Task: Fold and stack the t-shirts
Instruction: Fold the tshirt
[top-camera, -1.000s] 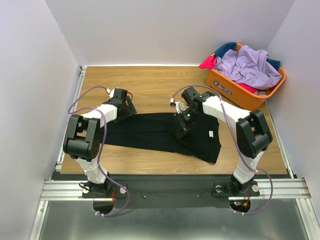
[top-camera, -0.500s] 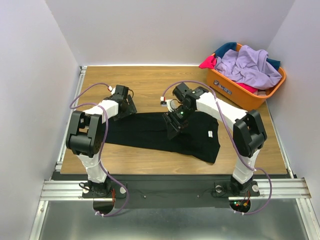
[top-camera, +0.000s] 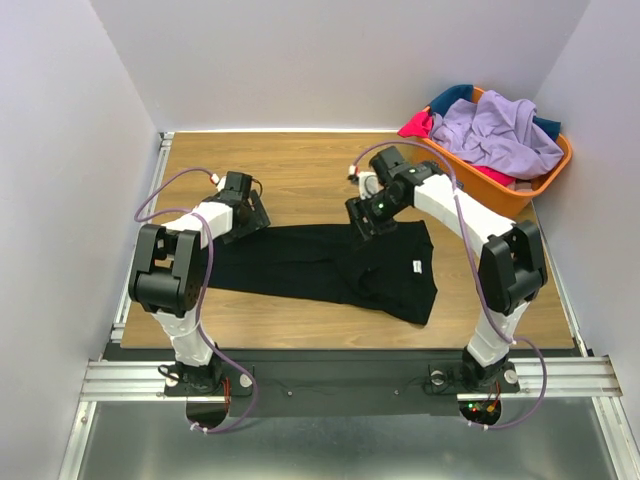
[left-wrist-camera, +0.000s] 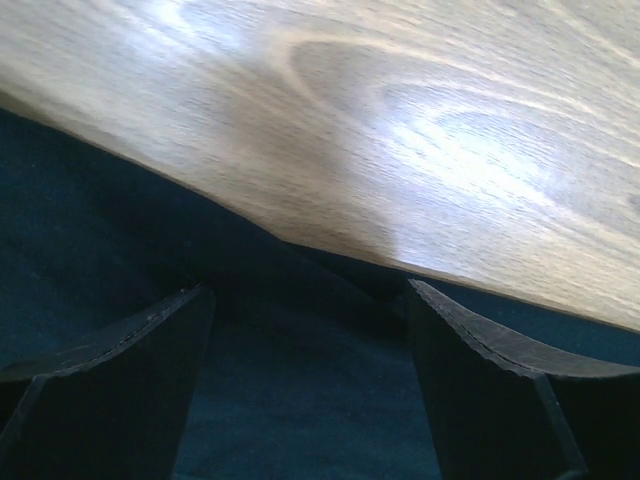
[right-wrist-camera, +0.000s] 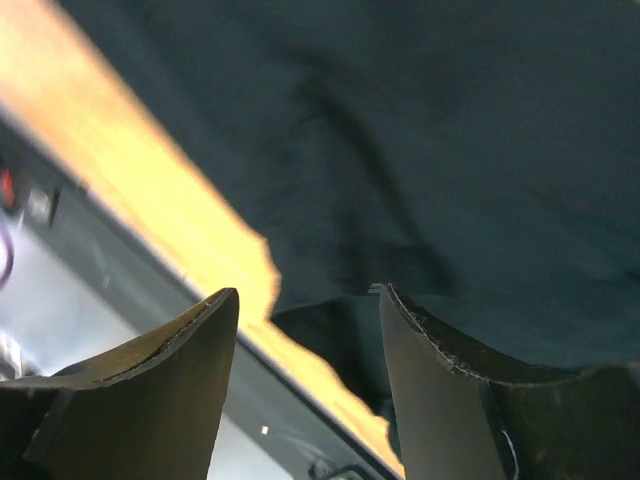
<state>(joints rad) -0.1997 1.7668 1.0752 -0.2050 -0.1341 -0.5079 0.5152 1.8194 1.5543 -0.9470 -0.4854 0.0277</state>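
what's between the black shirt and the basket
Only bare table, seen in the top view; the right arm crosses above that stretch.

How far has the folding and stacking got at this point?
Done: one black t-shirt lies on the table, apparently folded lengthwise into a band. In hand: the left tool and right tool hang open over it, gripping nothing. Left: finishing this fold, then the lavender, pink and teal shirts heaped in the orange basket; no stack yet.

The right hand (right-wrist-camera: 305, 300) hangs with its two dark fingers (right-wrist-camera: 440, 400) spread apart and nothing between them, over the black t-shirt (right-wrist-camera: 450, 130), whose wrinkled edge lies on the bright wooden counter (right-wrist-camera: 150, 190).
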